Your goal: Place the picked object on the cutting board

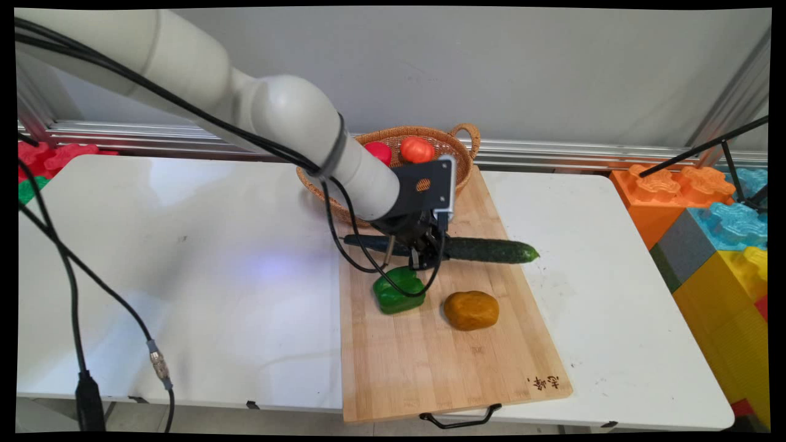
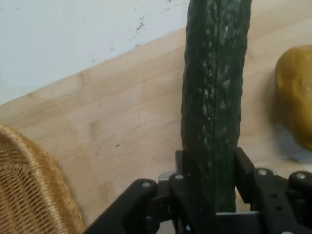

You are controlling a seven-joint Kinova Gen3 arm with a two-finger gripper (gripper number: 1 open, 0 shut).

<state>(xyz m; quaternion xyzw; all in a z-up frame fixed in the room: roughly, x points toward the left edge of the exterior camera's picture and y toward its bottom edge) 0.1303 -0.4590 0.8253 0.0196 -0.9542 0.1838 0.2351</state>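
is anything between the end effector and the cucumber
Nothing visible. The end effector is already at the cucumber, with its fingers on either side, just above the cutting board. The green pepper lies just beside.

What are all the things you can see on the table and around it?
cucumber: 1, dark green, held just above the board, between the gripper's fingers
pepper: 1, green, on the board, just in front of the gripper
potato: 1, brownish yellow, on the board, right of the pepper
tomatoes: 2, red, in the basket
basket: 1, tan wicker, at the board's far end
cutting board: 1, light wood, on the table
table: 1, white
big blocks: several, orange, blue, yellow, grey, right of the table
gripper: 1, black, shut on the cucumber
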